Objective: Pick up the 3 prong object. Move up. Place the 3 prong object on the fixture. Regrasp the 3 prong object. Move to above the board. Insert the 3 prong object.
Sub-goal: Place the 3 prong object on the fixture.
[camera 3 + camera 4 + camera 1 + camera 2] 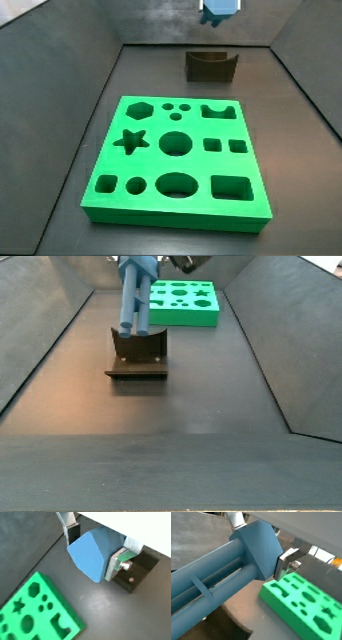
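Tool [93,549] grips one 3 prong object [88,554] above one fixture [210,65].

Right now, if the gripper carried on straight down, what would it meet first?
Probably the fixture: the gripper holds the 3 prong object upright, its lower end well above the fixture. They do not touch.

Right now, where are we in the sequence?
Done: the pick. The gripper holds the 3 prong object between its fingers, off the floor.
In hand: in a side view the piece hangs right over the fixture; it does not touch it.
Left: seating it, regrasp, move above the board, insertion; its cut-outs are all empty.
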Robot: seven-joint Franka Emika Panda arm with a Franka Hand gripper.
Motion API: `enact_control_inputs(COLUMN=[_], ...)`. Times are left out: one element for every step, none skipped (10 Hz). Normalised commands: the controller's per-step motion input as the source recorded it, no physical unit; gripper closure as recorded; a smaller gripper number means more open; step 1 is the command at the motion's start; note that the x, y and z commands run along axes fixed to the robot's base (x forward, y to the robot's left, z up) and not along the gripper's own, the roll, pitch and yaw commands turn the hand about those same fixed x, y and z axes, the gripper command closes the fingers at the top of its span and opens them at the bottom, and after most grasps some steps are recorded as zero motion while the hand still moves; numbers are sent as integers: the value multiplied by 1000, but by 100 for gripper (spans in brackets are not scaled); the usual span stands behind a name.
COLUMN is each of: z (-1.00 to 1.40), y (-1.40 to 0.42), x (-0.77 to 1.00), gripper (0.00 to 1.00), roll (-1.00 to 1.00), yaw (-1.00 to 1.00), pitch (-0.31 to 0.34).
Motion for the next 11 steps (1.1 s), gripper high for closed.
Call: enact_control_inputs(z=[-16, -13, -12, -18, -15, -8, 1, -1000, -1000, -1000, -1000], y=[32, 41, 43, 42, 43, 35, 26, 21, 23, 22, 20], x=[59, 77, 77, 76, 73, 70, 59, 79, 83, 92, 93], gripper=[100, 100, 100, 100, 100, 100, 100, 100, 100, 100, 100], roll=[-1000, -1000, -978, -850, -593, -345, -234, -102, -91, -78, -64], yaw=[-140, -166, -188, -184, -176, -161, -146, -72, -56, -31, -13], pitch=[91, 108, 107, 89, 50, 16, -8, -69, -81, -93, -95])
